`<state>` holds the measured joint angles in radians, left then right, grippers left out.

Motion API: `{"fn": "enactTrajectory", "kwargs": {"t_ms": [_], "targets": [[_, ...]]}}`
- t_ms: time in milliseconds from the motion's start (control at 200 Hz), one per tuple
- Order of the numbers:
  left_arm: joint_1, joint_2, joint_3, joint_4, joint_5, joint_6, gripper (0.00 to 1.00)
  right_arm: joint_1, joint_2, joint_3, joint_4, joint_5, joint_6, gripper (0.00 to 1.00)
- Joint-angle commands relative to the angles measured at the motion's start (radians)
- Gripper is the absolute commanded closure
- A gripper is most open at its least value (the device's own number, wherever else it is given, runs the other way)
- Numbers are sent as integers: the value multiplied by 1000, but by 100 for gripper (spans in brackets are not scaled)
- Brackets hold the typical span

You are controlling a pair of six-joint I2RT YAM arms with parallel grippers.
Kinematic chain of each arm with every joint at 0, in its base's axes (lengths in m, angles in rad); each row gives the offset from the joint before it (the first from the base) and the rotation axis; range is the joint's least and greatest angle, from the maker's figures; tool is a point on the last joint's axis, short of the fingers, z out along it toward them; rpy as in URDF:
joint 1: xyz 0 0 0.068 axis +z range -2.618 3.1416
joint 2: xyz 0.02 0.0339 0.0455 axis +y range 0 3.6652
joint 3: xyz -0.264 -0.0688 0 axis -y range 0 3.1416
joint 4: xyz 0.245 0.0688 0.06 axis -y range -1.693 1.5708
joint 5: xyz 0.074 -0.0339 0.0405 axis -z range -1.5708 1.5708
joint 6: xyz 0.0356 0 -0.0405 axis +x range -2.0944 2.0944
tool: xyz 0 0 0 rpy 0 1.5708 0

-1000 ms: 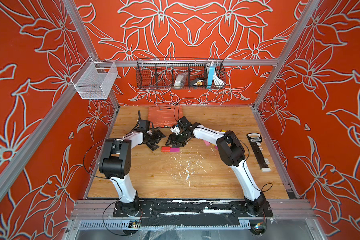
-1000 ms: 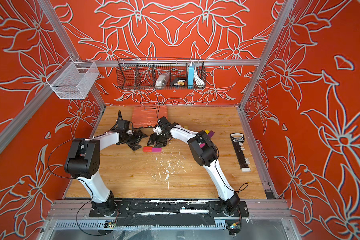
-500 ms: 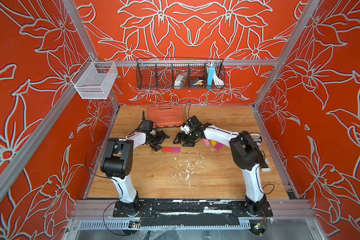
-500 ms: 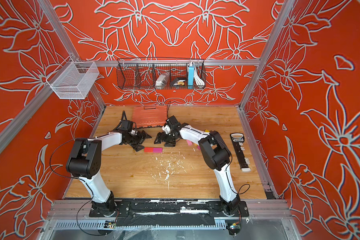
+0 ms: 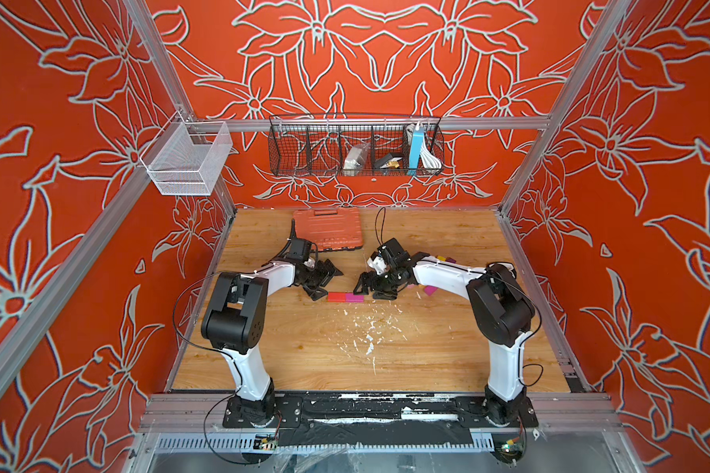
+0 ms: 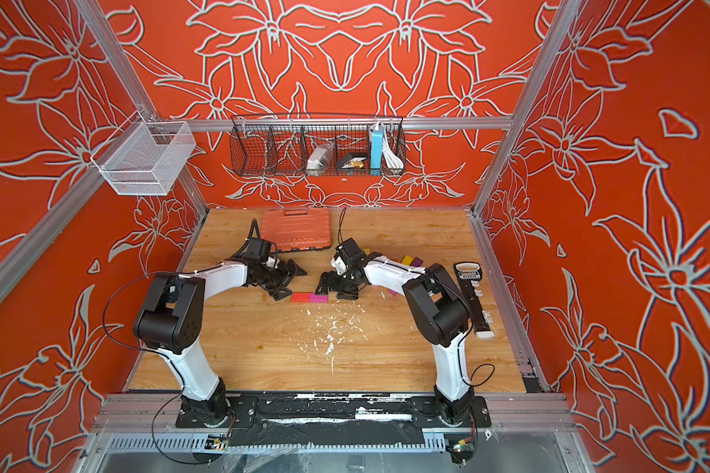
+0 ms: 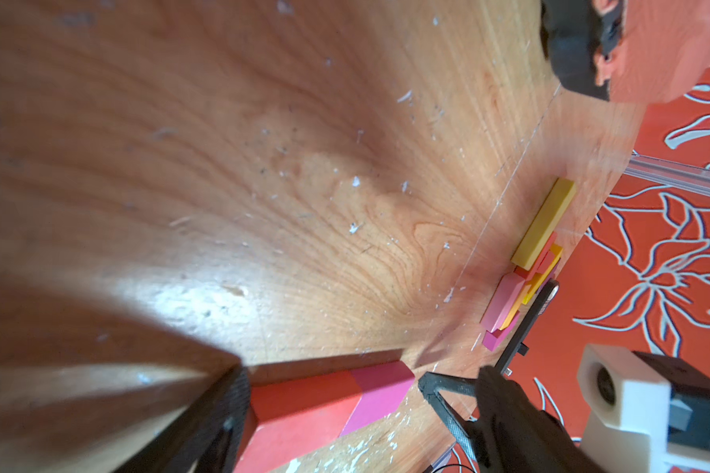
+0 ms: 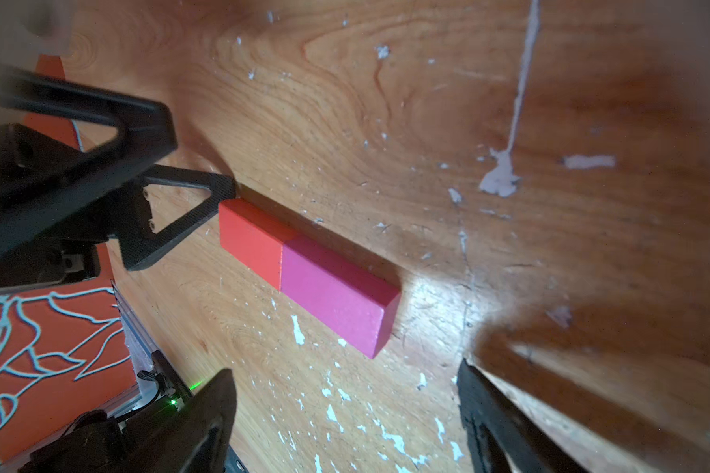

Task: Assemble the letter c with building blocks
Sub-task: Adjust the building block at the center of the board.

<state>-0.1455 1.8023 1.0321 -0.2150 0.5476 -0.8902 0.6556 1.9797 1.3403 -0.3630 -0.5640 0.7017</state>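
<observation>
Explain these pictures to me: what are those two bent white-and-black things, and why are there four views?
Those are two robot arms, bolted at the near edge of a wooden table. Each ends in a two-fingered gripper. Two pictures come from two cameras overhead that look down on everything. The other two come from small cameras on the arms' wrists, so they look close-up and skewed.

In the middle, a red block and a magenta block lie end to end between the left gripper and the right gripper. Both grippers are open and hold nothing. One left fingertip sits at the red block's end. More blocks lie piled near the right arm, and an orange case lies at the back.
</observation>
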Motion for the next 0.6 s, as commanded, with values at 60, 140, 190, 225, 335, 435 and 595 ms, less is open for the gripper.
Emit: {"fn": "enactTrajectory", "kwargs": {"t_ms": [60, 140, 190, 225, 335, 435, 595], "targets": [[-15, 8, -21, 8, -5, -16, 12, 3, -32, -10, 12, 22, -4, 13], [-16, 9, -21, 8, -8, -19, 12, 3, -36, -11, 10, 26, -4, 13], [-16, 8, -21, 9, -8, -19, 12, 3, -40, -12, 8, 29, -4, 13], [-17, 9, -19, 9, -8, -19, 12, 3, -43, -12, 7, 32, -4, 13], [-16, 12, -17, 9, -9, -19, 12, 0, -60, -16, -9, 53, -9, 13], [-16, 13, -13, 5, -6, -13, 12, -11, -93, -23, -34, 95, -12, 12], [1, -10, 8, -49, -22, 40, 10, -68, -194, -43, -108, 213, -46, 11]]}}
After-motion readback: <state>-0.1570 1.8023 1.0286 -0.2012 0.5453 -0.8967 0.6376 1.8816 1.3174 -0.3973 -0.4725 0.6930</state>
